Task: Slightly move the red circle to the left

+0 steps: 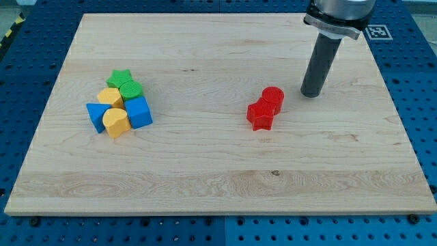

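Tip [312, 93] of my bare rod holds nothing, just right of the red circle [272, 98], not touching; push undone.

arm [339, 10] cut off at top

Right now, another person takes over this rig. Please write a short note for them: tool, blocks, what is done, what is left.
Tool: my tip rests on the board, to the view's right of the red circle, with a gap between them.
Blocks: the red circle touches the red star at its lower left. Green, yellow and blue blocks sit clustered at the view's left.
Done: no contact yet.
Left: push the red circle slightly left.
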You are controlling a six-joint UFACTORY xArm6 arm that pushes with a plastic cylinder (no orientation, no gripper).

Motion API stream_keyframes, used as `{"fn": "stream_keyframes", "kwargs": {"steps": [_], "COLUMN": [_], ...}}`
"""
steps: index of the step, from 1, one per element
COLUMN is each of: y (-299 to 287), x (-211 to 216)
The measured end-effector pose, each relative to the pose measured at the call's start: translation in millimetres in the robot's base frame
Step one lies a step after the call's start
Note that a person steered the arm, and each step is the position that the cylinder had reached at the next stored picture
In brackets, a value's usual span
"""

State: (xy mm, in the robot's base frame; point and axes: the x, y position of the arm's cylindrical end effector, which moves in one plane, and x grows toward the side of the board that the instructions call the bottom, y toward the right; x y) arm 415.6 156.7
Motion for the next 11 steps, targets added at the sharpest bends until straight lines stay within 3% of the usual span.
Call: {"fn": "stream_keyframes", "kwargs": {"steps": [6,7,9,11], "y": [0.0,7.3,54.7,1.9], "x": [-48.2,-38.5,69.7,65.3]}}
